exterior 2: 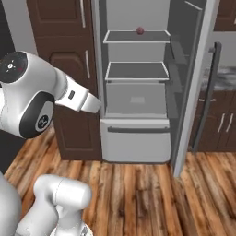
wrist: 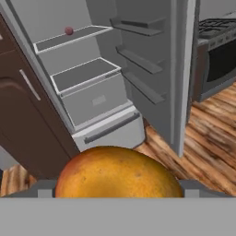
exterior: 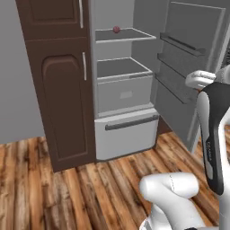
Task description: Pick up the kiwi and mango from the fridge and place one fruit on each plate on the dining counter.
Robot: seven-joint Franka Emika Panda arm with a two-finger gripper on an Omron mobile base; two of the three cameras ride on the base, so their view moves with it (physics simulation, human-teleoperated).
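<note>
The mango, a large orange-brown fruit, sits between the two finger tips of my gripper at the bottom of the hand view, and the gripper is shut on it. Ahead of the hand stands the fridge, with its door swung open to the right. Its pale interior has thin flat shelves and a bottom drawer. The gripper and the mango are held well back from the fridge, above the wooden floor. The kiwi, the plates and the dining counter are out of view.
A dull red-pink ball lies on the upper fridge shelf. A tall dark brown cabinet stands left of the fridge. The open fridge door juts out on the right. A dark oven is beyond it.
</note>
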